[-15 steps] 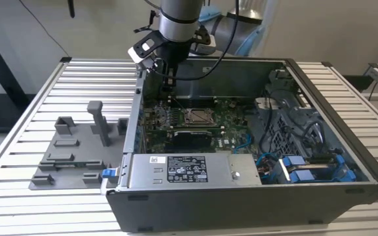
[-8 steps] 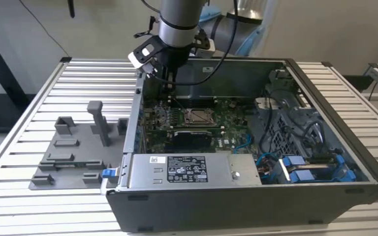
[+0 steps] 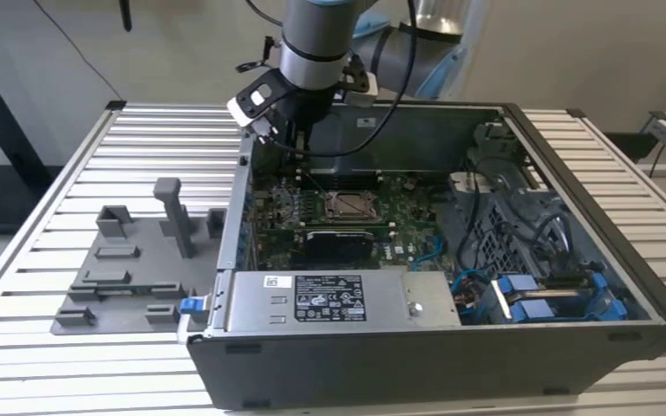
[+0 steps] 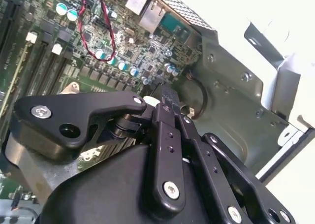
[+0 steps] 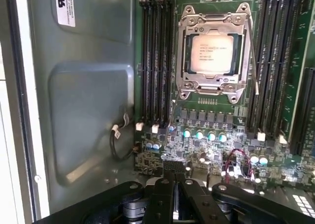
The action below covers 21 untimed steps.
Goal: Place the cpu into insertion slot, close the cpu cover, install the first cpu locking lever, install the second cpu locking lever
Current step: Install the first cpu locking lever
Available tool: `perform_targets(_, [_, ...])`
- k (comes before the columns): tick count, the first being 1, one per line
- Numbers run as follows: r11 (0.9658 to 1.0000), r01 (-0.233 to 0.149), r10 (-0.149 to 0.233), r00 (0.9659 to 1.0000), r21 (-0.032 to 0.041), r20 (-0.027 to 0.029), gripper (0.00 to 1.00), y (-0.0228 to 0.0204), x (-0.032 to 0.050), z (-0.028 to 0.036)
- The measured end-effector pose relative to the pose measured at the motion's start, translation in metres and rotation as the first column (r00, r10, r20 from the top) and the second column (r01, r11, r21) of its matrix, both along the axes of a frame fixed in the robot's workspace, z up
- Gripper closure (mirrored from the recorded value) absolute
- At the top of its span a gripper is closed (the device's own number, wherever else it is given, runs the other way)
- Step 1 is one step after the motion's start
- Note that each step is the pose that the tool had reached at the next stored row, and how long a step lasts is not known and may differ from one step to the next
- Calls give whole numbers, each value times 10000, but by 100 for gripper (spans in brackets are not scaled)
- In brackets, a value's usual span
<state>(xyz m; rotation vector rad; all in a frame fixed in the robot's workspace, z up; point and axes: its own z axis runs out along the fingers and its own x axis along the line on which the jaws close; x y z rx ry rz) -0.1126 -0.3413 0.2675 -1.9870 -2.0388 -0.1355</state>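
Seemingly, first wrist view shows the cpu (image 5: 211, 55) beneath closed cpu cover (image 5: 211, 24).

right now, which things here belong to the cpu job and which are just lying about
job in hand:
- cpu, seated under the closed cpu cover
- gripper, shut, holding nothing

just lying about:
- grey fixture
- power supply
- blue connectors
- memory slots

A pale table (image 3: 136, 147) of ribbed metal slats carries two things. An open grey computer case (image 3: 426, 364) sits toward the exterior view's right. Just beside it, on the left, lies a flat grey fixture plate (image 3: 125, 277) with upright blocks.
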Motion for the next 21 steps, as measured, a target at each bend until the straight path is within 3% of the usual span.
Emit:
perform_targets(6, [10000, -19, 19, 10000, 11, -2, 89, 0, 1, -108])
perform_targets(15, [9998, -172, 172, 9999, 111, -1, 89, 15, 0, -247])
perform_targets(18, [9994, -231, 231, 9997, 246, 1, 89, 21, -1, -266])
perform_targets(21, [9984, -264, 264, 9997, 492, 8, 89, 24, -1, -272])
